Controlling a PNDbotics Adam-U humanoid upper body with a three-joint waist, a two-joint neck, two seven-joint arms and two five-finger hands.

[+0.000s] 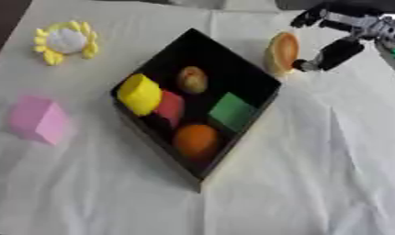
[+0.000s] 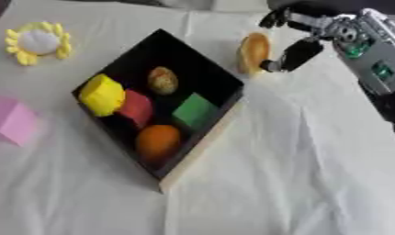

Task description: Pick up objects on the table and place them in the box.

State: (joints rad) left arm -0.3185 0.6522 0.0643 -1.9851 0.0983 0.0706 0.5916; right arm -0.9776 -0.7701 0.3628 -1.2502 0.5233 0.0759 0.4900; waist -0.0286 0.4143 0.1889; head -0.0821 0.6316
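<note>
A black box [image 1: 226, 58] lies askew mid-table. Inside it are a yellow block [image 1: 139, 93], a red block [image 1: 170, 108], a green block [image 1: 231, 111], an orange ball [image 1: 197, 140] and a brown oval fruit [image 1: 193, 79]. Just beyond its far right wall an orange-tan rounded piece [image 1: 282, 52] stands on edge on the cloth. My right hand [image 2: 300, 52] comes in from the upper right and is open; its thumb tip is at the piece's right side and its fingers [image 1: 308, 18] hang above it, apart. Outside the box on the left lie a yellow-and-white flower toy [image 1: 66, 41] and a pink cube [image 1: 40, 120].
A creased white cloth [image 1: 313, 174] covers the table. My right forearm [image 2: 371, 55] runs along the upper right edge. The near and right parts of the cloth carry nothing.
</note>
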